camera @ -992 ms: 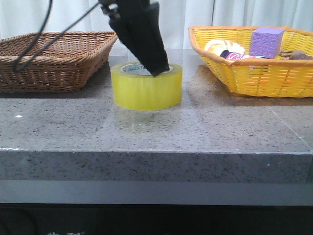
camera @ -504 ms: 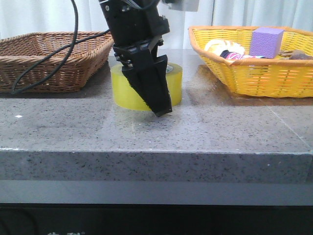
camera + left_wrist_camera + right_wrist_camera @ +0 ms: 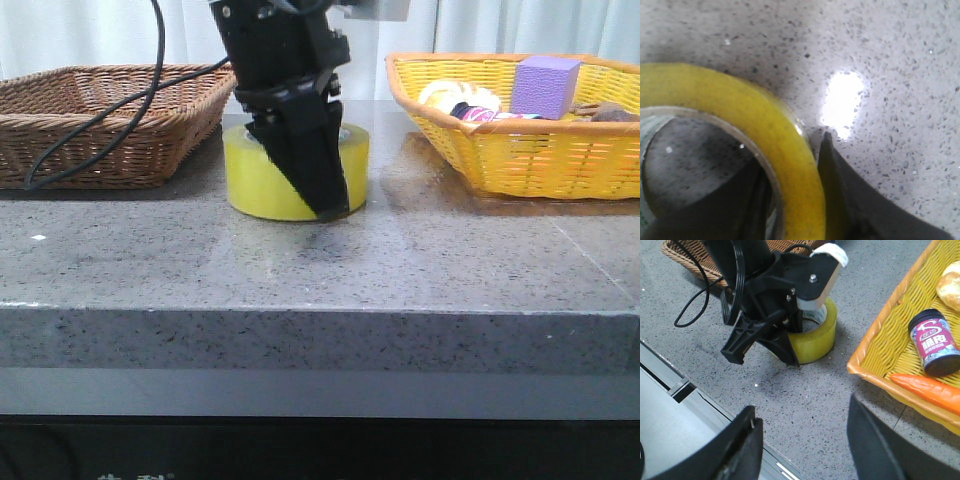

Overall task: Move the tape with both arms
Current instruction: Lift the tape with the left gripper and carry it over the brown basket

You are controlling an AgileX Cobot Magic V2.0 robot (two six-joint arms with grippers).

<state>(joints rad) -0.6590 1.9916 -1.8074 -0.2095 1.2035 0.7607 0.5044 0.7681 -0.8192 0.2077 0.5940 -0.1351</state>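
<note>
The yellow-green tape roll (image 3: 255,180) stands flat on the grey stone table between the two baskets. My left gripper (image 3: 322,200) reaches down over its right side. One black finger is inside the core and the other (image 3: 840,175) is outside, pressed on the wall of the tape (image 3: 785,150). The roll also shows in the right wrist view (image 3: 820,337), under the left arm. My right gripper (image 3: 802,407) is open and empty, hovering above the table's front edge to the right of the roll. It is out of the front view.
A brown wicker basket (image 3: 110,110) stands at the back left. A yellow basket (image 3: 540,150) at the right holds a purple cube (image 3: 545,85), a dark can (image 3: 935,342) and an orange carrot (image 3: 927,387). The left arm's cable loops over the brown basket.
My left gripper came down from above the roll until its fingers straddle the roll's wall. The roll has shifted slightly to the left.
</note>
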